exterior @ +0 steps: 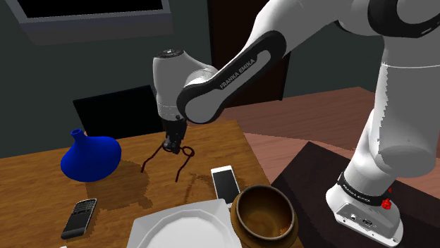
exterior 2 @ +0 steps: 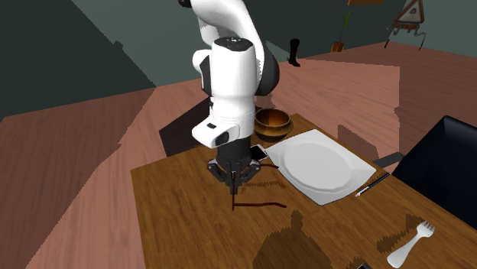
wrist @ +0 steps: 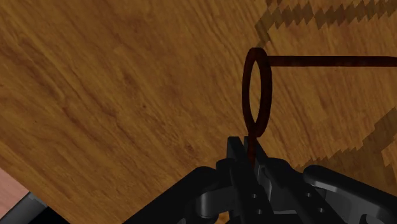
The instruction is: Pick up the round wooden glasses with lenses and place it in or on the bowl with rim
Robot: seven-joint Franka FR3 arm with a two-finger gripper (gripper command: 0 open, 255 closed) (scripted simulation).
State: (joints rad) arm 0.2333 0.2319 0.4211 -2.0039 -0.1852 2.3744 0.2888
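Observation:
My black gripper [exterior: 173,145] is shut on dark brown round glasses [exterior: 185,151] at one lens ring, and they hang a little above the wooden table [exterior: 42,190]. The thin temple arms stick out sideways, about level above the tabletop. In the wrist view one round ring [wrist: 257,95] stands just past the shut fingertips [wrist: 240,149], with a temple arm running off sideways. The brown wooden bowl [exterior: 264,211] with its thick rim sits near the table's front corner, to the shoulder view's lower right of the gripper. In the second exterior view the gripper [exterior 2: 233,174] holds the glasses [exterior 2: 232,196], and the bowl [exterior 2: 272,121] lies behind the arm.
A white square plate [exterior: 183,229] lies beside the bowl, and a white phone [exterior: 225,183] lies between the bowl and the gripper. A blue vase [exterior: 90,158] and a dark keypad phone sit to the shoulder view's left. A pen [exterior 2: 372,185] and a white fork [exterior 2: 409,241] lie beyond the plate.

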